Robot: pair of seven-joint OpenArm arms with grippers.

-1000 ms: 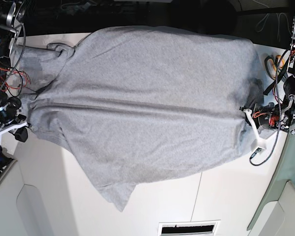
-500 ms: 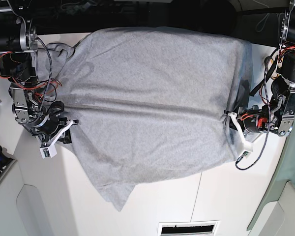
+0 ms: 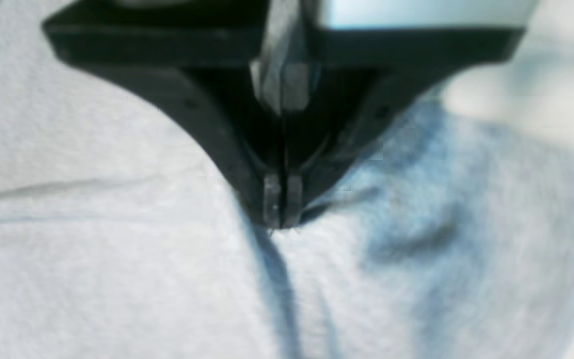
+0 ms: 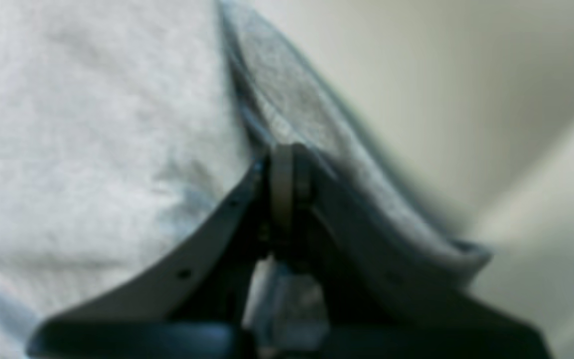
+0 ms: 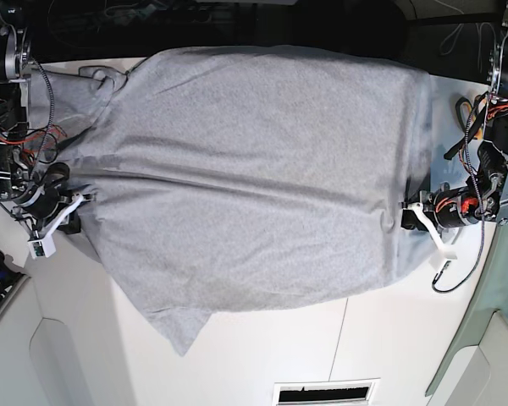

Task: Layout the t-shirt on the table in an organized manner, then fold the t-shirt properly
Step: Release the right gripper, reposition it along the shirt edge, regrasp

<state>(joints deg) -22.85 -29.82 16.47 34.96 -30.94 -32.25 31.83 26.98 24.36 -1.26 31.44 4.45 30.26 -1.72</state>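
On table: t-shirt spread | left tool pinching its edge | right tool pinching opposite edge, arms low

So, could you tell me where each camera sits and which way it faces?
Base: overhead, looking down at the t-shirt on the table; both arms show.
Left wrist: on the left arm, looking along the left gripper, shut on cloth.
Right wrist: same for the right gripper.
All share the shirt.
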